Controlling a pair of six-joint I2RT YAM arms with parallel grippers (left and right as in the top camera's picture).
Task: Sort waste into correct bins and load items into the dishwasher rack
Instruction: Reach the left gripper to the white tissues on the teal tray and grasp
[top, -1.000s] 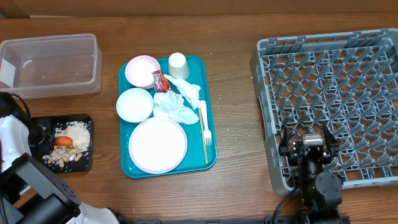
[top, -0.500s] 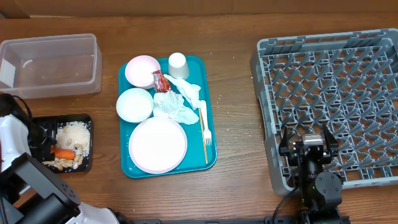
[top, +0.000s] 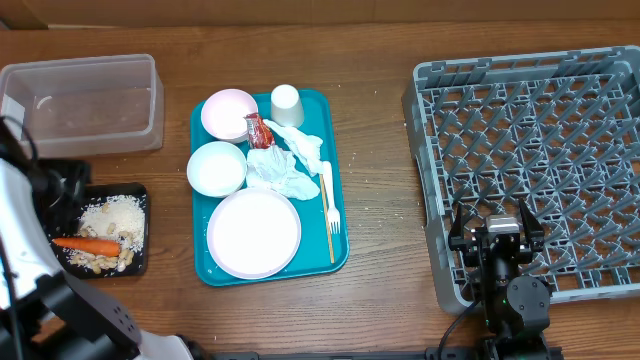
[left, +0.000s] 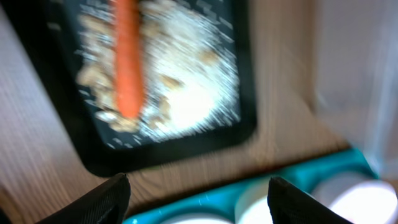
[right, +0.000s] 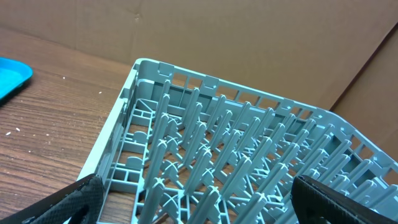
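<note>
so, left claw hangs wide and empty, carrot and crumbs lying in the black tray just beneath it; napkins, wrapper and plate wait off beside it, right claw gapes before the bare rack.

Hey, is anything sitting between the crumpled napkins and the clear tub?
Yes. A white bowl and a second bowl sit on the teal tray between the napkins and the tub. Lifting the napkins over them would likely clear both.
</note>
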